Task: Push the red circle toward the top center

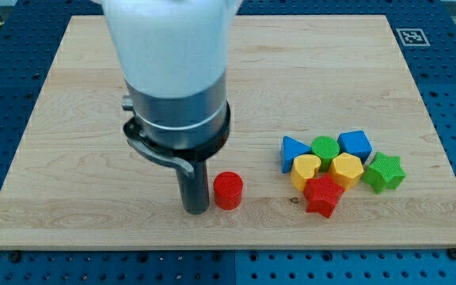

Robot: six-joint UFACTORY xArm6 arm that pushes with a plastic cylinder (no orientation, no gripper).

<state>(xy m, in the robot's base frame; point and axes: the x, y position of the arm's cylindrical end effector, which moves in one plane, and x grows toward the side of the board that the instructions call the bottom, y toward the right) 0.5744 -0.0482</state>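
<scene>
The red circle [229, 190] is a short red cylinder lying on the wooden board [70, 119], below the board's centre. My tip [195, 210] is at the end of the dark rod, just to the left of the red circle and slightly lower in the view. It is very close to the block; I cannot tell whether it touches. The arm's large white and grey body hangs above the rod and hides part of the board behind it.
A tight cluster of blocks lies at the view's right: a blue triangle [293, 150], a green circle [325, 147], a blue block [355, 145], a yellow heart [305, 169], a yellow hexagon [346, 169], a red star [323, 195] and a green star [384, 172]. A tag [410, 36] marks the top right corner.
</scene>
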